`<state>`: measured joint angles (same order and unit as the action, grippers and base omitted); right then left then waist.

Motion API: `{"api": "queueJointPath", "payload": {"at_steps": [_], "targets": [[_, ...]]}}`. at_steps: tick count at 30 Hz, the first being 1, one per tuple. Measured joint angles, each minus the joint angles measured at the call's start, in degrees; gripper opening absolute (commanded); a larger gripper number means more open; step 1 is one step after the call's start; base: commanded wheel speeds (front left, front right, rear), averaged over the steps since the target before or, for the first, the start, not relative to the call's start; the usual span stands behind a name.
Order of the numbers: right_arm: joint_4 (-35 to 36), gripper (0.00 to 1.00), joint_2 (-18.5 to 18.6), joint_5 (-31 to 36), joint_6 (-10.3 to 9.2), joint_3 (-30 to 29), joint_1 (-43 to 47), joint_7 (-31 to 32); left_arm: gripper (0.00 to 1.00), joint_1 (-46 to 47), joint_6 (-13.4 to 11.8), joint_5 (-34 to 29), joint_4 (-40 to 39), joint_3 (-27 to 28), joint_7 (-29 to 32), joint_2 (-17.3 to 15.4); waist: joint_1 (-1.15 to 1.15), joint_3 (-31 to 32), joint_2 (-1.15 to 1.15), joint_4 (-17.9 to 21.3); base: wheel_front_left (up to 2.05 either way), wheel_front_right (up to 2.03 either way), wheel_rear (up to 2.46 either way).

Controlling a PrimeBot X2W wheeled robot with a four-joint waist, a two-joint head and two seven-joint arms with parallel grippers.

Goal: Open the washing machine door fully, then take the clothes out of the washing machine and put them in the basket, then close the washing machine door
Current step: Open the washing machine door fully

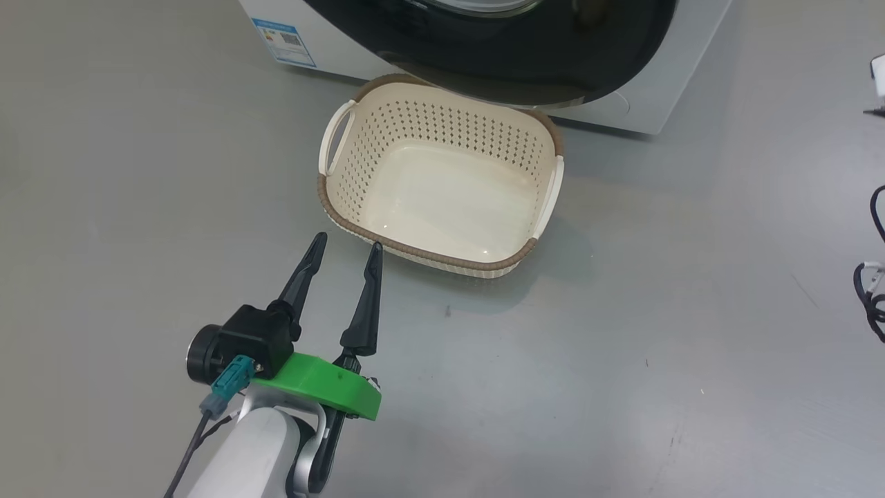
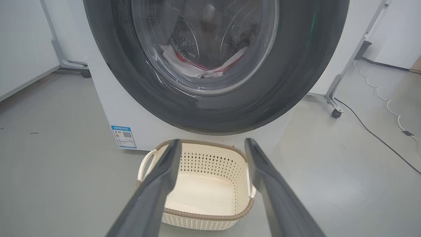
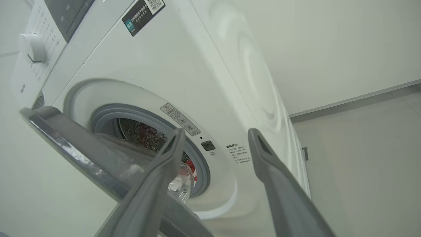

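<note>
The white washing machine stands at the top of the head view, its black-rimmed door overhanging the cream basket on the floor. My left gripper hovers open just short of the basket's near left corner, holding nothing. Seen from the left wrist, this gripper points over the basket at the door, and red and white clothes show through the glass. In the right wrist view the door stands ajar. My open, empty right gripper is close to its inner side, and red clothes peek from the grey-ringed mouth.
Black cables lie on the floor at the right. A wheeled frame leg and a cable sit right of the machine. A blue label marks the machine's lower left front. Grey floor surrounds the basket.
</note>
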<state>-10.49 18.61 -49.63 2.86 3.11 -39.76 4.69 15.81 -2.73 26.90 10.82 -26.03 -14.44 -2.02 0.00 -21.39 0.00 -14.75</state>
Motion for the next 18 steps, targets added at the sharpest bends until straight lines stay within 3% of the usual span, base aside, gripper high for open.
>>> {"api": "queueJointPath", "payload": {"at_steps": [6,7,8,9,18], "targets": [[-4.0,1.00,-1.7,-5.6,-1.08,-1.5,-5.5,4.6,1.00,0.8,0.0,0.3,0.0,-0.4,0.0,0.0,0.00,-1.8,0.00,-1.8,0.00,0.00,0.00],[-4.6,0.50,-1.8,-6.4,-1.09,-1.7,-6.2,5.3,1.00,0.9,0.0,0.3,0.0,-0.6,0.0,0.0,0.00,-1.9,0.00,-2.0,0.00,0.00,0.00],[-5.1,0.18,-1.9,-7.3,-1.30,-2.0,-6.9,6.0,1.00,0.9,0.0,0.3,0.0,-0.7,0.0,0.0,0.00,-2.1,0.00,-2.3,0.00,0.00,0.00],[-5.6,0.00,-1.9,-7.9,-1.55,-2.2,-7.6,6.6,1.00,1.0,0.0,0.4,0.0,-1.0,0.0,0.0,0.00,-2.2,0.00,-2.5,0.00,0.00,0.00],[-10.3,0.00,-3.0,-14.2,-3.64,-4.3,-13.7,12.5,1.00,1.8,0.0,1.5,0.0,-1.9,0.0,0.1,0.00,-3.5,0.00,-4.1,0.00,0.00,0.00]]}}
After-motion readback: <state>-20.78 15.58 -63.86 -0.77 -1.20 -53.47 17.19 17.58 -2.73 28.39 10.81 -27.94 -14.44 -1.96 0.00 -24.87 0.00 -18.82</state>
